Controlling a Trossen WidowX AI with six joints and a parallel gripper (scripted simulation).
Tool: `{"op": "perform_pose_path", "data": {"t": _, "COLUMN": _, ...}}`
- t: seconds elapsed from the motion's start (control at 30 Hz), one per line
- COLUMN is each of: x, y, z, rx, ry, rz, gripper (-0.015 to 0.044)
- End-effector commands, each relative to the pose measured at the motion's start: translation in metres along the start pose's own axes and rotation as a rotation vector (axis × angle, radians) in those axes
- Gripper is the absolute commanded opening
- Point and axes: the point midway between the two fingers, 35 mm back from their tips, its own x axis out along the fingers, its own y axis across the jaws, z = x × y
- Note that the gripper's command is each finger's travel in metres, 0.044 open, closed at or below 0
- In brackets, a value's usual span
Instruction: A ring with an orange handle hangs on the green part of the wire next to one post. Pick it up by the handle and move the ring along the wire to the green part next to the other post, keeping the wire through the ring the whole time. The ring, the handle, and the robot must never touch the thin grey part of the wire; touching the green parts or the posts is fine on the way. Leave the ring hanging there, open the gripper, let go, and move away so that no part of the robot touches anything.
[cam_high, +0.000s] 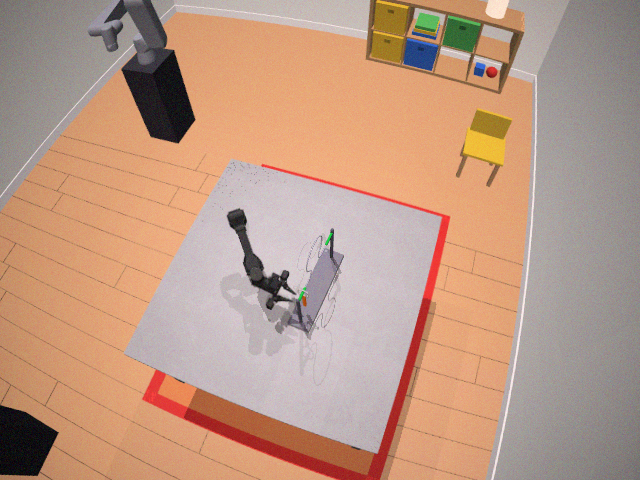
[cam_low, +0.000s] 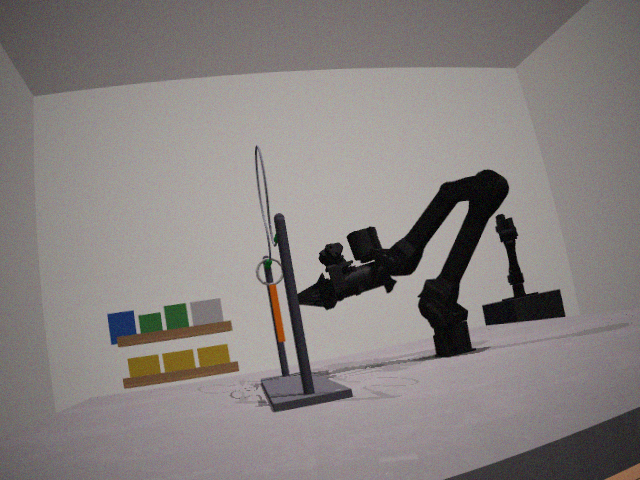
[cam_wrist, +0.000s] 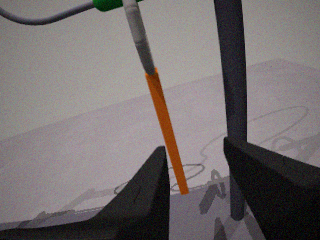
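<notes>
The ring hangs around the green wire part beside the front post in the top view. Its orange handle points down. The other green part is by the other post. My gripper is partly open and empty, facing the handle from the arm side. In the wrist view the handle's lower part shows between the fingertips, nearer the left finger.
The thin grey wire loops up between the green parts. Both posts rise from a grey base plate on the table. In the wrist view the post stands just behind the right fingertip.
</notes>
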Motion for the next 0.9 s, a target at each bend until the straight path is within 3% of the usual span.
{"op": "perform_pose_path", "data": {"t": 0.0, "x": -0.014, "y": -0.003, "z": -0.061, "rx": -0.028, "ry": 0.098, "rz": -0.006, "gripper": 0.0160}}
{"op": "perform_pose_path", "data": {"t": 0.13, "x": -0.028, "y": 0.000, "z": -0.099, "rx": -0.042, "ry": 0.154, "rz": -0.006, "gripper": 0.0160}}
{"op": "perform_pose_path", "data": {"t": 0.47, "x": -0.031, "y": 0.001, "z": -0.101, "rx": -0.042, "ry": 0.158, "rz": -0.005, "gripper": 0.0160}}
{"op": "perform_pose_path", "data": {"t": 0.87, "x": 0.012, "y": 0.006, "z": -0.058, "rx": -0.113, "ry": 0.041, "rz": 0.015, "gripper": 0.0160}}
